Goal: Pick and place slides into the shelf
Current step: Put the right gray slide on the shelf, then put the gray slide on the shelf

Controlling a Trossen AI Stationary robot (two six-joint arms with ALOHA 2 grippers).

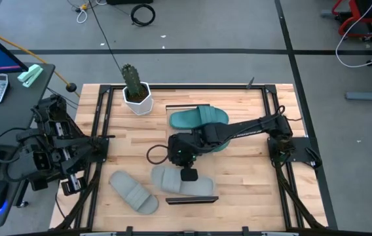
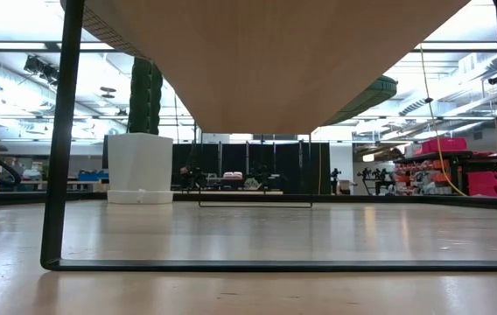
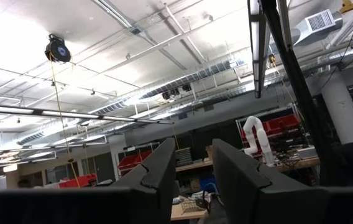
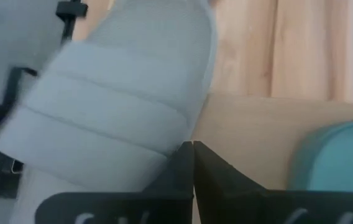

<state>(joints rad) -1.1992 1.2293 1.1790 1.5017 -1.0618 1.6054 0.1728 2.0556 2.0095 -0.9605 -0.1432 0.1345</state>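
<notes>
Best to treat the shut right gripper [image 1: 187,172] as empty: fingertips pressed together in the wrist view [image 4: 193,144], nothing pinched between them as far as shows. The fingers have just shut over the near grey slide [image 1: 176,180], so lift straight up first and avoid dragging across the ribbed strap [image 4: 114,106], soft rubber that catches easily and would skew the slide on the shelf [image 1: 191,200]. Once clear, spread the fingers fully before reaching left for the last grey slide [image 1: 133,191], lying on the table [image 1: 251,190] just beside the shelf and angled to it. Come down over the strap, straddle it across the narrow way, close firmly, and carry it high enough to pass the shelf's black edging. Set it down flat in whatever gap is free, parallel to its neighbours. As for positions: near grey slide directly under and just ahead of the right fingertips, close to touching but apart; teal slide [image 1: 199,118] at the shelf's far end, just beyond the gripper; loose grey slide near, off to the left. Left gripper [image 3: 194,146] parked at the table's left edge, pointing up at the ceiling, fingers apart, holding nothing.
</notes>
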